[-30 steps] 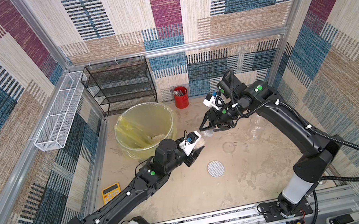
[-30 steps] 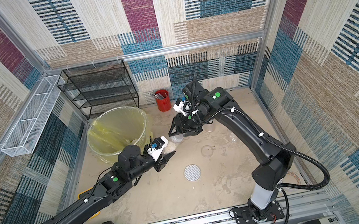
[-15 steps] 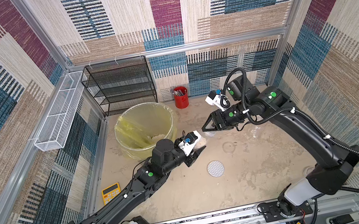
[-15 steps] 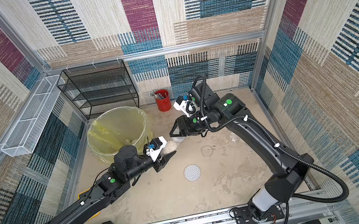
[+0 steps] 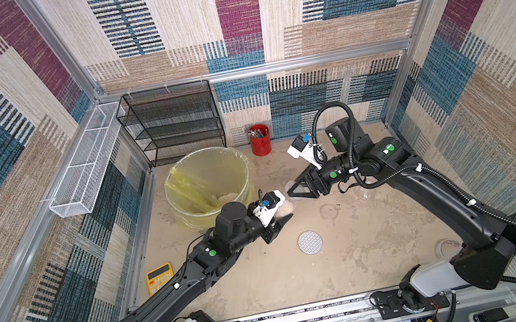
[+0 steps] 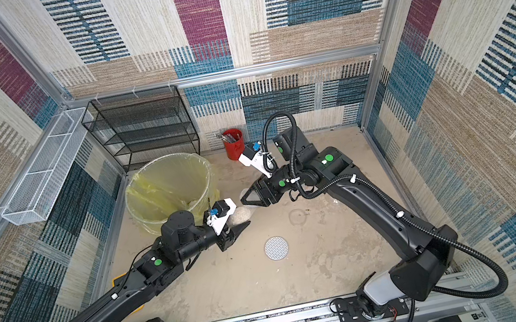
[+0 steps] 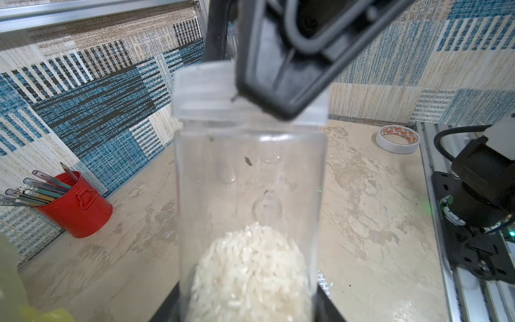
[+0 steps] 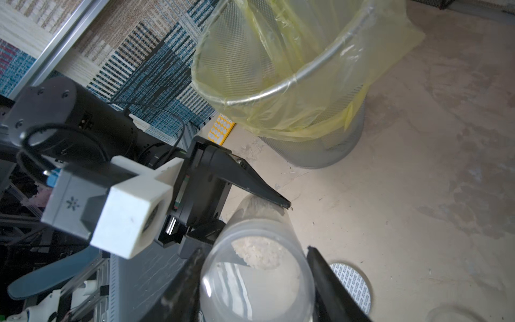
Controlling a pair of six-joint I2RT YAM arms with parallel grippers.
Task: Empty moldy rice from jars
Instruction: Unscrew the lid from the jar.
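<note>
Jar [image 7: 250, 178] clamped upright in left hand [image 5: 282, 213], right hand [image 5: 291, 192] gripping lid [image 7: 200, 92]

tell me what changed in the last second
The right wrist turned while the right pincer stayed closed around the lid of the jar. Nothing was taken or released. The left pincer still holds that jar, with its rice, beside the bin.

Small clear jar [image 7: 248, 172] held roughly upright above the table [image 5: 271, 290], base end clamped in my left hand [image 5: 282, 216], translucent cap end between my right hand's [image 8: 256, 251] fingers. Moldy rice [image 7: 250, 273]: off-white grains piled at the base end, cap end clear. Loose heap of rice [image 5: 227, 196] lies in the bin [image 5: 179, 168]
</note>
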